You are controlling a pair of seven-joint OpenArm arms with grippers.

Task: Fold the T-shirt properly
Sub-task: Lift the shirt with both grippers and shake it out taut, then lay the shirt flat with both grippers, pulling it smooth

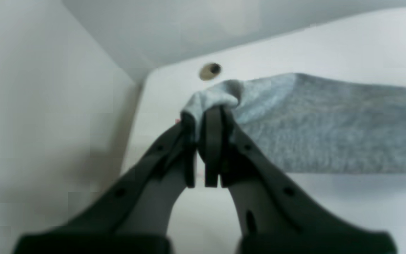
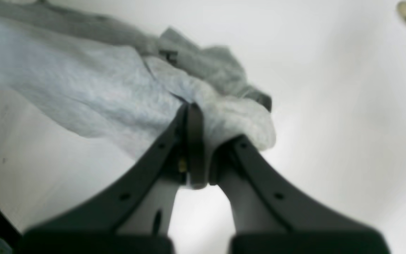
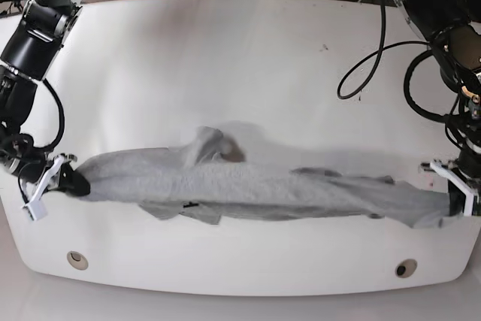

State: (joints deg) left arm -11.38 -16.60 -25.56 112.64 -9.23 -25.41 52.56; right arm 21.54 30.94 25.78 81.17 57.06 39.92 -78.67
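Between two clamped claws, one T-shirt (image 3: 255,189) stretches

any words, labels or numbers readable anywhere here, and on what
None can be read.
T-shirt: only a small dark mark on its front edge in the base view, too small to read; the rest is bunched between the left gripper and the right gripper.
Table: no text.
Both wrist views: blurred, no lettering visible.
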